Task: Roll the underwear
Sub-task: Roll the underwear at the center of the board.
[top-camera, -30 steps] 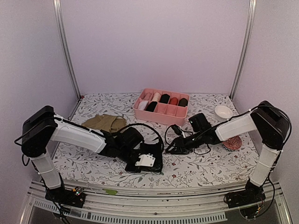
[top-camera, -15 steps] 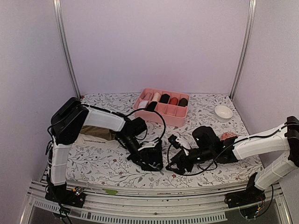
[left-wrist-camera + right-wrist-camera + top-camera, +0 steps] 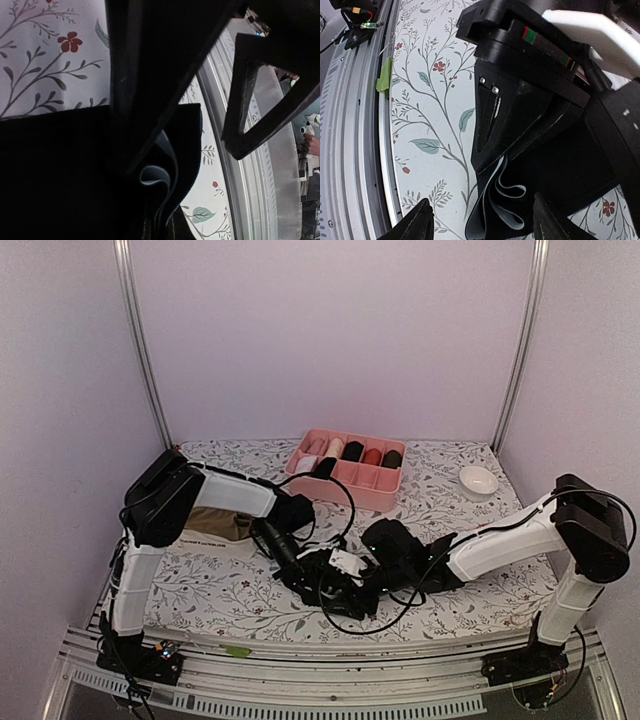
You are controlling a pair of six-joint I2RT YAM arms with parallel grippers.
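My left gripper (image 3: 487,150) clamps the black underwear (image 3: 50,175), which appears only partly rolled. My right gripper (image 3: 482,220) is open near its folded end. The olive-brown underwear (image 3: 213,524) lies unrolled.

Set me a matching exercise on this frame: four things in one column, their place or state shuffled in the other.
1. left tool
2. right tool
3. white bowl
4. olive-brown underwear

A. open, fingers either side of the black underwear
B. far right corner
C. shut on the black underwear
D. left side, partly hidden

Pairs: 1-C, 2-A, 3-B, 4-D
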